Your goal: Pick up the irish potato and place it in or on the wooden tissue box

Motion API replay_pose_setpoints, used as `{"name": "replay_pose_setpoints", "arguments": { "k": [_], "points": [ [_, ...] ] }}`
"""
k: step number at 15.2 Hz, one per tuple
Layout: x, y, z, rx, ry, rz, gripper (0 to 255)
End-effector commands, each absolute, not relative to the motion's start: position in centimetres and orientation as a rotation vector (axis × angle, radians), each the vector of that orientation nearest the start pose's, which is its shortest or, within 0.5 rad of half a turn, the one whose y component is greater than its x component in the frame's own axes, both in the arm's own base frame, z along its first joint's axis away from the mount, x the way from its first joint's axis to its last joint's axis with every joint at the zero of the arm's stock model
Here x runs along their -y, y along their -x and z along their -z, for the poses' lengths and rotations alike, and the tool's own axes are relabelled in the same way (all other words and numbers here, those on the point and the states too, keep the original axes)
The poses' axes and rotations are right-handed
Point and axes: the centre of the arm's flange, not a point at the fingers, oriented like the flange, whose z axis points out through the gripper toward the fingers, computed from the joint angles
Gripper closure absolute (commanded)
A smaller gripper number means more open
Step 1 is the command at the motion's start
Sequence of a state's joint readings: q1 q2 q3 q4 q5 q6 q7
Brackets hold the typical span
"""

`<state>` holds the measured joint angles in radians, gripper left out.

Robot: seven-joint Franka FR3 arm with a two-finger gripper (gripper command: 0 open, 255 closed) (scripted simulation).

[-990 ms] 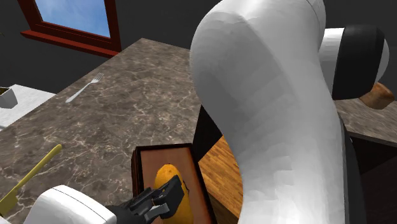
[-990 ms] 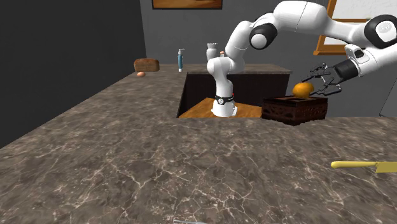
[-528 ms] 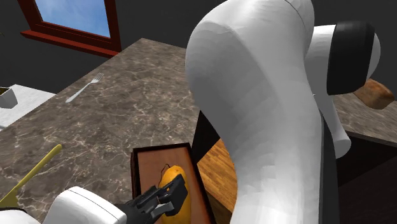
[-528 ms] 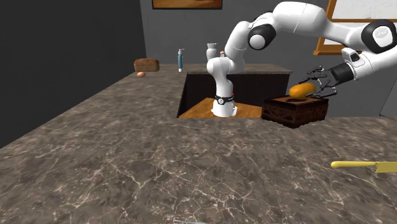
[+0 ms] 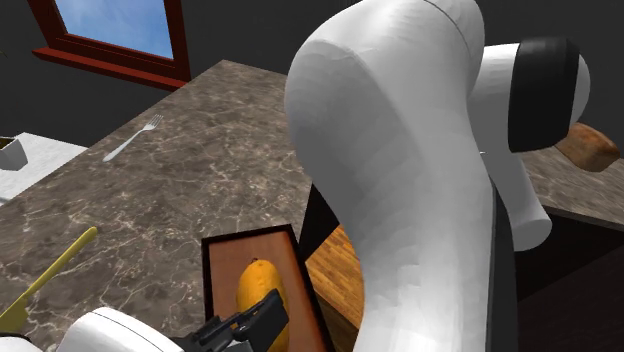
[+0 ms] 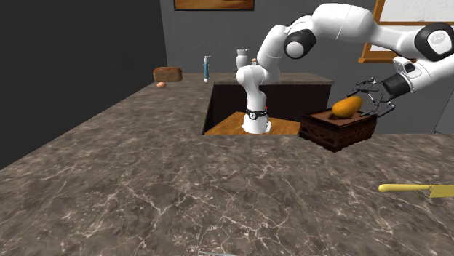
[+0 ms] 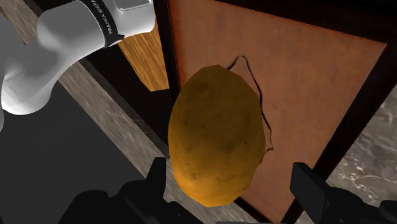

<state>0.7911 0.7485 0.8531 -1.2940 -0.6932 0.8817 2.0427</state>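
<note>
1. Position. The potato (image 7: 216,130) lies on its side on the flat brown top of the box (image 7: 312,83), partly covering the thin slit (image 7: 262,105) in that top. The box carries its full weight. In the second exterior view the box stands on the tabletop (image 6: 145,189) at the far right, just beside the recess that houses the stand.

2. End effector (image 7: 231,169). Open. Its fingers stand wider apart than the potato, one on each side, and do not clasp it. It hangs low over the near end of the box, placed for a set-down rather than a carry.

3. Status. Judged from this, the placement is made. A rounded body on a flat top may roll, so the withdrawal should lift straight away from it.

4. Markings. The black band (image 7: 105,25) on the arm (image 7: 38,70) carries white lettering, probably "FRANKA EMIKA". The box and potato carry none.
</note>
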Motion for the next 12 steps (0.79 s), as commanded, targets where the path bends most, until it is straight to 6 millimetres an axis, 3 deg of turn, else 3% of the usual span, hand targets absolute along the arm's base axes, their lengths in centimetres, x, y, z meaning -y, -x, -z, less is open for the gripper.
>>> {"name": "replay_pose_setpoints", "arguments": {
  "k": [1,4,12],
  "points": [
    [-59.7,-17.2,-37.8,0.498,-2.196,-0.457,0],
    [-62.6,-16.7,-40.0,0.498,-2.196,-0.457,0],
    [-62.6,-16.7,-40.0,0.498,-2.196,-0.457,0]
  ]
}}
